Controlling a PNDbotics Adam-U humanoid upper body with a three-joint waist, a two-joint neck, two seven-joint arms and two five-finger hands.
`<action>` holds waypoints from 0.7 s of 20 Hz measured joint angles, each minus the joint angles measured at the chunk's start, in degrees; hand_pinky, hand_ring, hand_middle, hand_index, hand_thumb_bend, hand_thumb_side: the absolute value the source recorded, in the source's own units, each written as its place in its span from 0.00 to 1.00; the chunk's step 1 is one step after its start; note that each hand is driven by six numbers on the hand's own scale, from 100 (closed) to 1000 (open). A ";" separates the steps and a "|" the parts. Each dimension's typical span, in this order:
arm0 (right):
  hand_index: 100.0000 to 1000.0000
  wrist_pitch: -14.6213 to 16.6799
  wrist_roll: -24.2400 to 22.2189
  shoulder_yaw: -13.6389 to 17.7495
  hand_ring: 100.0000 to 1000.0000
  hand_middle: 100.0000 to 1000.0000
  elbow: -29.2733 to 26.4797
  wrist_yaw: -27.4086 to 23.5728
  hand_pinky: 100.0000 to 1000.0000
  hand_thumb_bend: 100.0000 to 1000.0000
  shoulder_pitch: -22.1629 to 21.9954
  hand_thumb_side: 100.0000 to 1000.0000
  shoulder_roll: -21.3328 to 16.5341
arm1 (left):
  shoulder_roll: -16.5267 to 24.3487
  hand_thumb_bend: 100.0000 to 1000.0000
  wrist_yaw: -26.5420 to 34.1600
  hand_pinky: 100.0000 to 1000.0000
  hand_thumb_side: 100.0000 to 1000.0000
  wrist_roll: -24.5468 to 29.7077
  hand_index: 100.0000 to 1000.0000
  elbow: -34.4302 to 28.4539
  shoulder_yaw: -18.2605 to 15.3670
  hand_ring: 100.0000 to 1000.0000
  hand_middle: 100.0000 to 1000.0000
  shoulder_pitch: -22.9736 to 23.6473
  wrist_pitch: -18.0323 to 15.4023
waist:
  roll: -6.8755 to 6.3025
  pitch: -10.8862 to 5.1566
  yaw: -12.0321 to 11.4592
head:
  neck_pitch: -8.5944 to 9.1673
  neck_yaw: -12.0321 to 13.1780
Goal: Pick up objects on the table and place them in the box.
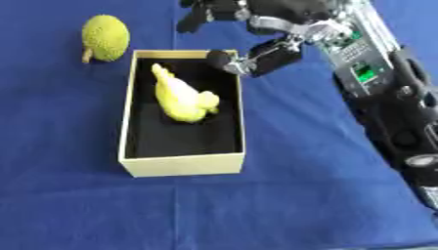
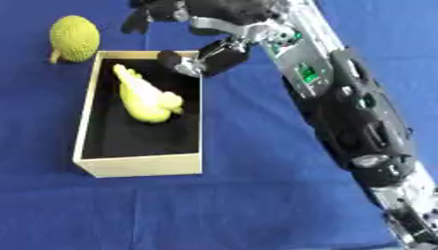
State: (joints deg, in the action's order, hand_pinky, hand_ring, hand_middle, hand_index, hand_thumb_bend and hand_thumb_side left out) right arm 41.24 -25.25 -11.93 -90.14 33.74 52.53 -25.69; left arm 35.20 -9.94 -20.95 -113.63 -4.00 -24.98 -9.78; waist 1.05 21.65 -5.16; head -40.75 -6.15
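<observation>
A deep blue cloth covers the table (image 1: 282,195) from edge to edge, with faint fold lines running across it. Left of centre sits a shallow rectangular box (image 1: 182,164) with pale cream walls and a black floor, its long sides running away from the robot. Inside it, toward the far half, lies a yellow elongated object (image 1: 182,95), tapered at its far end and thicker at the near end, resting on the black floor and apart from the walls. Outside the box, just beyond its far left corner, a round yellow-green bumpy object (image 1: 106,37) with a short stem at its lower left lies on the cloth. The robot's right arm enters from the lower right and stretches diagonally up to the far edge, where the right hand (image 2: 184,12) hangs above the box's far right corner with fingers relaxed and spread, holding nothing; its thumb (image 2: 209,57) points left over the rim.
</observation>
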 measured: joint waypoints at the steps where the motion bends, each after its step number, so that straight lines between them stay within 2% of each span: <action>1: 0.82 -0.03 0.05 1.38 0.85 0.59 -0.50 -0.89 0.87 0.00 -0.55 0.05 -0.84 | 0.38 0.00 -0.53 0.75 0.43 0.40 0.88 0.00 0.25 0.75 0.73 -0.63 0.40 | -0.01 -0.05 0.15 | 0.01 0.37; 7: 0.82 -3.10 3.20 8.30 0.85 0.61 -7.12 -5.97 0.86 0.00 -5.16 0.08 -7.74 | 4.54 0.00 -5.16 0.78 0.41 4.56 0.89 3.22 3.35 0.78 0.75 -6.37 2.72 | -0.13 -0.12 1.04 | -0.01 2.37; 14: 0.80 -9.30 9.42 13.24 0.84 0.61 -17.47 -12.39 0.85 0.00 -13.62 0.01 -14.54 | 9.23 0.01 -11.53 0.83 0.46 10.91 0.92 13.03 12.39 0.82 0.79 -13.37 4.52 | -0.28 -0.11 2.65 | -0.03 3.74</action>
State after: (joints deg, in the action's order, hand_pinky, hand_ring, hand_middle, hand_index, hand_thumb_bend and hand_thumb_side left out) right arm 31.93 -15.83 1.31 -107.61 21.35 38.91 -40.22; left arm 44.43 -21.48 -10.04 -100.60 8.38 -38.35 -5.26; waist 0.77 21.54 -2.51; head -40.77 -2.41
